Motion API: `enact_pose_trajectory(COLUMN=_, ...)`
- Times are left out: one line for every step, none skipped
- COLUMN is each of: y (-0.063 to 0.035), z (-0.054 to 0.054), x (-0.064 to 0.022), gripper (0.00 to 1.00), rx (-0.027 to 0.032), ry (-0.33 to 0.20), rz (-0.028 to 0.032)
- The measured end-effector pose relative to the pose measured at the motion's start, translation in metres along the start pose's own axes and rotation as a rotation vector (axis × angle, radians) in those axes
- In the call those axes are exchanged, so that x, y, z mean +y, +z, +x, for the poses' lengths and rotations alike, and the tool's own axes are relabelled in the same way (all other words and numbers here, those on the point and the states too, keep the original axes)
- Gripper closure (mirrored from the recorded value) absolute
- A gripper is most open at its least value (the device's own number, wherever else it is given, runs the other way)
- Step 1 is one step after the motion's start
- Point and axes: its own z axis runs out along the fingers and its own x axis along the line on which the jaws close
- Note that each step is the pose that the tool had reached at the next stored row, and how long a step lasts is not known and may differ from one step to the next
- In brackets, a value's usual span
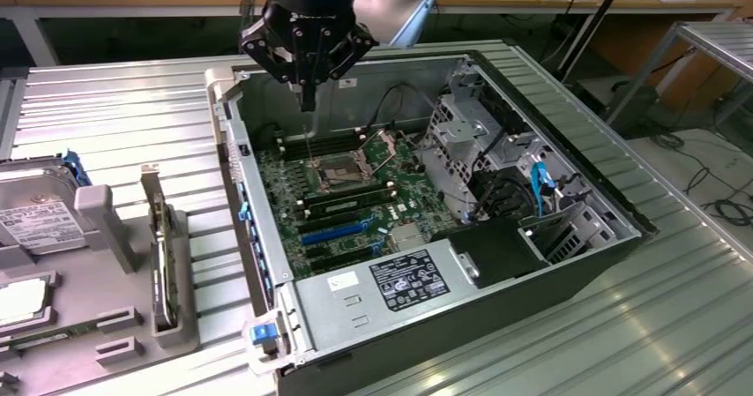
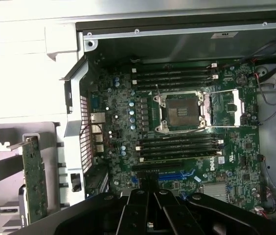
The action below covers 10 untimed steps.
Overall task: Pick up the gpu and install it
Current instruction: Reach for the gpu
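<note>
One gpu point(image 2: 34, 181), one hard drive point(image 1: 33, 224), one computer case point(image 1: 400, 347), one motherboard point(image 2: 123, 98), possibly one memory stick point(image 1: 53, 332).

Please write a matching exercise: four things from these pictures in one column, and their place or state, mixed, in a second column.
1 gpu
2 gripper
3 hard drive
4 processor socket

A shut, above the open case
B on the motherboard
C standing on edge in the grey holder
D white label facing up

Pairs: 1-C, 2-A, 3-D, 4-B
</note>
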Motion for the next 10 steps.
enact_pose_trajectory(y=-0.0001, z=0.001, x=-0.0001, gripper=0.89, rx=0.0, ry=0.0, rz=0.0001)
enact_pose_trajectory(y=-0.0001, z=0.0017, x=-0.0001, gripper=0.89, rx=0.0, ry=0.0, rz=0.0)
enact_pose_trajectory(y=-0.0001, z=0.0025, x=-0.0002, gripper=0.89, rx=0.0, ry=0.0, rz=0.0001)
enact_pose_trajectory(y=-0.0001, z=0.0033, x=-0.0002, gripper=0.89, rx=0.0, ry=0.0, rz=0.0001)
enact_pose_trajectory(y=-0.0001, z=0.0042, x=-0.0003, gripper=0.89, rx=0.0, ry=0.0, rz=0.0001)
enact_pose_trajectory(y=-0.0002, z=0.005, x=-0.0004, gripper=0.89, rx=0.0001, ry=0.0, rz=0.0001)
enact_pose_trajectory(y=-0.0002, z=0.0057, x=-0.0004, gripper=0.89, rx=0.0, ry=0.0, rz=0.0001)
enact_pose_trajectory(y=-0.0002, z=0.0064, x=-0.0005, gripper=0.89, rx=0.0, ry=0.0, rz=0.0)
enact_pose_trajectory(y=-0.0002, z=0.0071, x=-0.0005, gripper=0.89, rx=0.0, ry=0.0, rz=0.0)
enact_pose_trajectory(y=-0.0002, z=0.008, x=-0.0006, gripper=0.89, rx=0.0, ry=0.0, rz=0.0)
